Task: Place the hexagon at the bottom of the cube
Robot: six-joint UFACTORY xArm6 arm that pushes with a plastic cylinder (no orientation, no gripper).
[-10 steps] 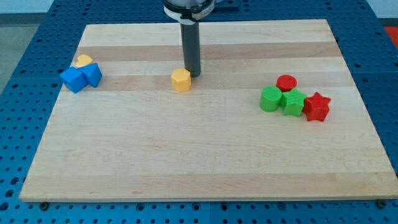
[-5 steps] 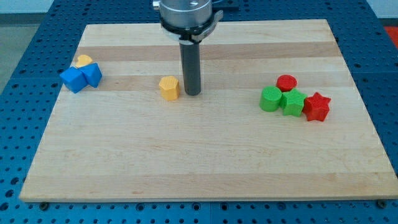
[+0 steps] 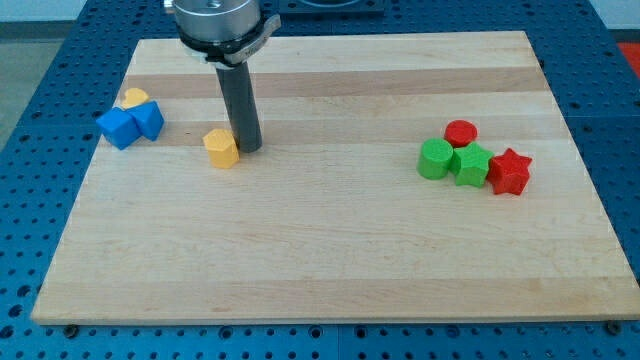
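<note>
The yellow hexagon [image 3: 221, 147] lies on the wooden board [image 3: 330, 250], left of centre. My tip [image 3: 248, 149] stands right against the hexagon's right side. To the hexagon's left, near the board's left edge, sit a blue cube [image 3: 119, 126] and a second blue block [image 3: 149, 120] side by side, with a small yellow block [image 3: 134, 98] just above them. The hexagon is apart from that cluster, a little lower and to the right.
At the view's right is a tight cluster: a red cylinder [image 3: 461, 132], a green cylinder [image 3: 435, 159], a green star [image 3: 472, 165] and a red star [image 3: 509, 171]. The arm's round mount [image 3: 218, 20] hangs over the board's top edge.
My tip has moved left across the board, pushing the yellow hexagon left and slightly down, closer to the blue blocks. The other blocks have not moved.
</note>
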